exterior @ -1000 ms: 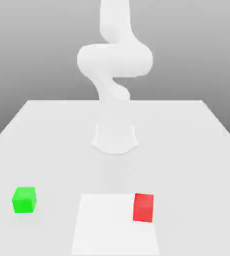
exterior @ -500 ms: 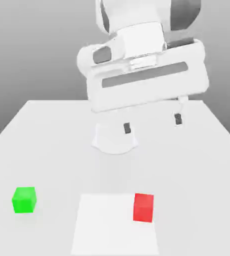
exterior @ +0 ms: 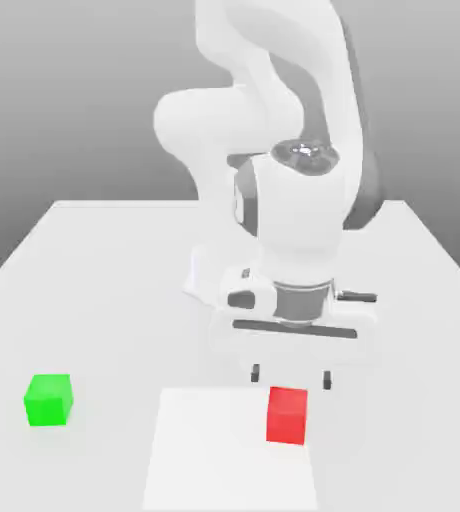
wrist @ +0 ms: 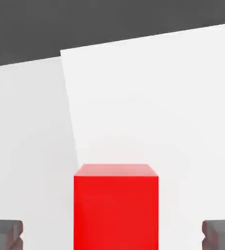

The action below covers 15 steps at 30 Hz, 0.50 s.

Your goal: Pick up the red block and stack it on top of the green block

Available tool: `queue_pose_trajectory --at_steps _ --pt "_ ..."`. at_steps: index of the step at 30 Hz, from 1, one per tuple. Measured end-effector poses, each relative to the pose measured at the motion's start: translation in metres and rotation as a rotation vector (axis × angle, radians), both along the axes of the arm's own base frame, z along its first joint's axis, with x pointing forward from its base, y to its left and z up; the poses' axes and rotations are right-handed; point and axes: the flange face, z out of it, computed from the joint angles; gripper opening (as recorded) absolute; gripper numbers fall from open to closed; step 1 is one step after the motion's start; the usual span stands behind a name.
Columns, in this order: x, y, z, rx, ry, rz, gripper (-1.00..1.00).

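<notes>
Reaching for the red block (exterior: 287,415) is your step in hand: the claw (exterior: 290,378) hangs wide just above it. Next, lower straight and close squarely. The green block (exterior: 48,400) sits well apart on the bench (exterior: 104,290).

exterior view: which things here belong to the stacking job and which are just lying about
Belong to the job:
- small matte red cube
- small matte green cube
- gripper, jaws open above the red cube

Just lying about:
- flat white square patch under the red cube
- white table
</notes>
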Motion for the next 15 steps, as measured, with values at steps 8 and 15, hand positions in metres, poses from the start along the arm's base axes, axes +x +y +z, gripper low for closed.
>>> queue_pose_trajectory --at_steps 8,15 --pt "-0.004 -0.001 -0.047 0.0 0.009 -0.003 -1.0" --pt "-0.004 0.0 -0.047 0.0 0.008 -0.003 -1.0"
